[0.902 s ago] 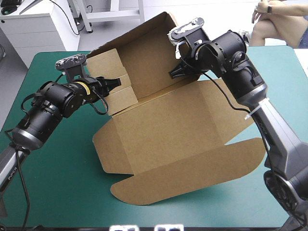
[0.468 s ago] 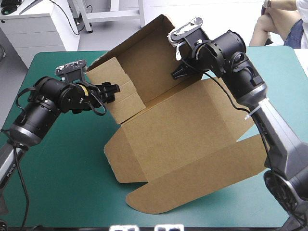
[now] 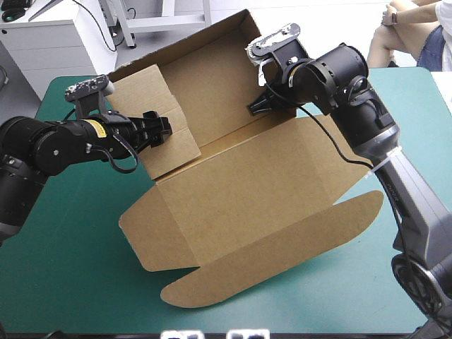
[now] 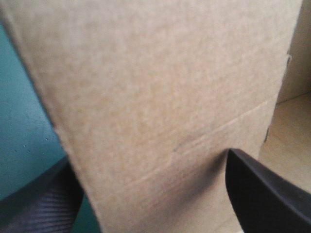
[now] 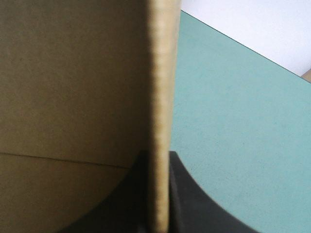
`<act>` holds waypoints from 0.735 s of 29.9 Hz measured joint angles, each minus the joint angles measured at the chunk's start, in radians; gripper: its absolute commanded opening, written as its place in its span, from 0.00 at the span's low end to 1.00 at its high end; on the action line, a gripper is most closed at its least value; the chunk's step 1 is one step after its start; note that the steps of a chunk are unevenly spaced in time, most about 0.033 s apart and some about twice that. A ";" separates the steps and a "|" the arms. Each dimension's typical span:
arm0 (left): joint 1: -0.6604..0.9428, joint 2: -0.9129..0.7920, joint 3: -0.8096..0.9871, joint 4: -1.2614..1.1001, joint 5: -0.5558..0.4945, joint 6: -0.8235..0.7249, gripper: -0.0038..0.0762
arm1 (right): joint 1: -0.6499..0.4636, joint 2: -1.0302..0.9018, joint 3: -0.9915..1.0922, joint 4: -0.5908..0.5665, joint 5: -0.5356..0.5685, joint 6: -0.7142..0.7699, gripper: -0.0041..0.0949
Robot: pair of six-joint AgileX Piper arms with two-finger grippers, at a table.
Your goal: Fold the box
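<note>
**Box-folding, walls half raised.** The box (image 3: 261,191), a cut sheet of brown corrugated board, is held in the air above the teal-green cover of the desk (image 3: 70,275). Its near lid panel hangs loose and its far wall (image 3: 212,78) is raised. The black right fingers (image 3: 258,106) are clenched on that wall near its right edge. The black left fingers (image 3: 154,126) stand spread and released at the upright left side flap (image 3: 145,95), apparently pressing it rather than pinching it.

**Risk.** The flap is held only by contact and may spring outward if the left fingers slip along it. Nothing pins the base, so a hard push could swing the whole sheet. The one-ended pinch could twist the wall.

**Views.** Only the high view shows the overall layout. The right wrist view shows the board edge (image 5: 163,121) gripped edge-on. The left wrist view shows the flap's creased face between the parted fingers (image 4: 265,194).
</note>
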State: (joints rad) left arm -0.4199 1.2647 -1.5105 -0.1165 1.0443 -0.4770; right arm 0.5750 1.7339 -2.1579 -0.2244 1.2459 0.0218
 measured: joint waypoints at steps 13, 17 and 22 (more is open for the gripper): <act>-0.080 -0.051 0.103 0.052 -0.052 -0.095 0.75 | 0.001 -0.002 -0.001 -0.010 0.001 -0.009 0.02; -0.108 -0.054 0.145 0.147 -0.109 -0.187 0.75 | 0.001 -0.002 -0.001 -0.007 0.001 0.002 0.02; -0.110 -0.022 0.211 0.246 -0.190 -0.279 0.75 | 0.001 -0.002 -0.001 -0.002 0.001 0.007 0.02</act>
State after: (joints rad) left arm -0.5299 1.2430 -1.2998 0.1298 0.8539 -0.7562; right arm 0.5758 1.7318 -2.1591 -0.2267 1.2468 0.0286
